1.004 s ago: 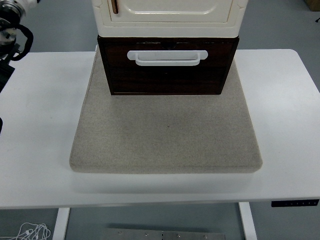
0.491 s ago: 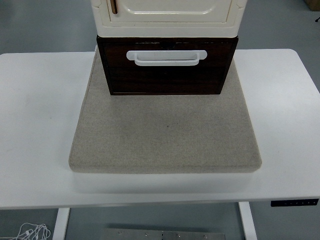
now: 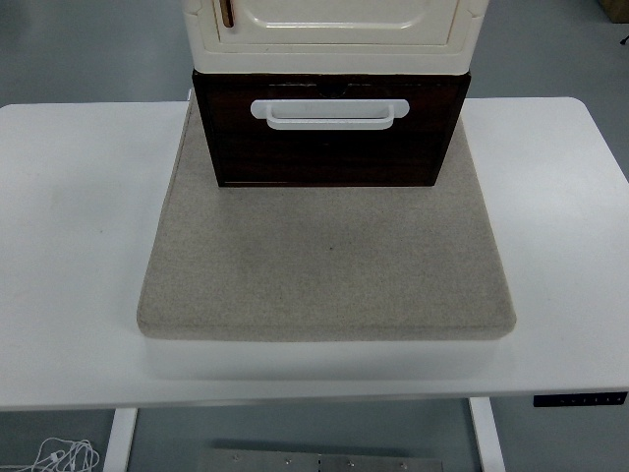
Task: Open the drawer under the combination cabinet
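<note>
A cream cabinet (image 3: pixel 334 34) stands at the back middle of a grey mat (image 3: pixel 329 261). Under it is a dark brown drawer (image 3: pixel 329 147) whose front faces me and sticks out slightly below the cream body. A white bar handle (image 3: pixel 327 113) runs across the upper part of the drawer front. Neither of my hands shows in the head view.
The mat lies on a white table (image 3: pixel 69 246), with bare table surface to its left, right and front. A small control panel (image 3: pixel 580 399) sits on the table's front edge at the right. White cables (image 3: pixel 59 456) lie on the floor below left.
My left arm, seen at the upper left edge a second ago, has withdrawn out of view. The cabinet and drawer stay where they were.
</note>
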Tool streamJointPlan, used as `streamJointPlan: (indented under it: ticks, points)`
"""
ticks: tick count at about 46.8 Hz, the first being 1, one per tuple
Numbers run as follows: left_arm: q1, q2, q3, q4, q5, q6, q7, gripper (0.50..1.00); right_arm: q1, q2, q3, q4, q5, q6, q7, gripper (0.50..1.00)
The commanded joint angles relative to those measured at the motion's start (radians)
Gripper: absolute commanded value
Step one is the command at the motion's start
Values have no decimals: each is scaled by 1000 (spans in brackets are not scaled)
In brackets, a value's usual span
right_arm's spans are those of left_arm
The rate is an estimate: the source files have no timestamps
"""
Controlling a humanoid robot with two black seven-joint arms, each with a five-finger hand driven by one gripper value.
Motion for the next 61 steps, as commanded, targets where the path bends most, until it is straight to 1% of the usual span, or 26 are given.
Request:
streamJointPlan:
  ticks: [1,8,13,16,22,27,30,35,37,43,47,52,61]
  points:
    - [-3,14,63,-91,37,-1,-1,1000,0,0,0,0,0,1,0,926]
    - [-3,33,161,-235,120,-1,1,1000,-1,0,1,0,0,1,0,928]
    - [-4,37,204,-308,169,1,4,1000,-1,0,0,0,0,1,0,926]
    - [-3,37,241,-333,186,-1,5,1000,-1,0,0,0,0,1,0,928]
    - [-27,37,403,-381,252,-2,8,1000,-1,0,0,0,0,1,0,928]
    - [-46,31,486,-404,298,-2,22,1000,0,0,0,0,0,-1,0,926]
    - [-47,24,508,-410,304,-2,47,1000,0,0,0,0,0,1,0,928]
    - [-58,10,532,-413,304,-1,131,1000,-1,0,1,0,0,1,0,928]
    - [-58,2,542,-411,304,-1,157,1000,0,0,1,0,0,1,0,928]
    - [-64,-15,572,-411,304,-1,203,1000,0,0,0,0,0,-1,0,928]
    - [-85,-22,601,-413,304,-1,249,1000,-1,0,0,0,0,-1,0,928]
    - [-99,-29,615,-416,304,-2,277,1000,0,0,1,0,0,1,0,926]
    - [-139,-32,632,-451,303,-2,358,1000,0,0,0,0,0,1,0,926]
